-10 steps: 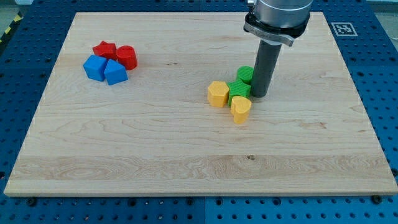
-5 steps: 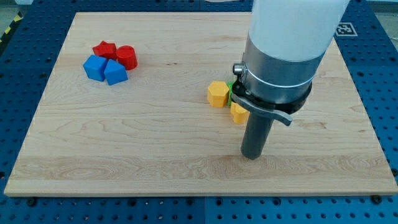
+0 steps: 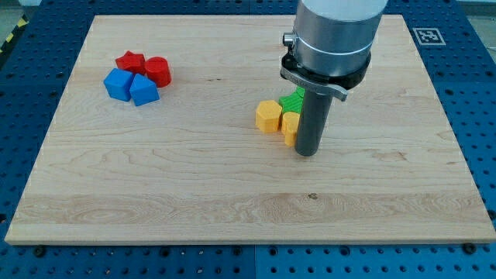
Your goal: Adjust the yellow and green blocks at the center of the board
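Near the board's center, a yellow hexagonal block (image 3: 268,116) sits at the left of a small cluster. A second yellow block (image 3: 289,126) lies just right of it, partly hidden by my rod. A green block (image 3: 292,101) shows behind them, partly covered by the arm; any second green block is hidden. My tip (image 3: 307,153) rests on the wooden board (image 3: 232,194), touching or nearly touching the lower right side of the second yellow block.
At the view's upper left sits a cluster: a red star-like block (image 3: 130,62), a red cylinder (image 3: 158,71), a blue block (image 3: 118,84) and another blue block (image 3: 143,90). A fiducial marker (image 3: 427,36) is at the board's top right corner.
My tip went from the cluster's right side down toward the view's bottom, then back up against the lower yellow block. That block and the hexagon have shifted slightly left.
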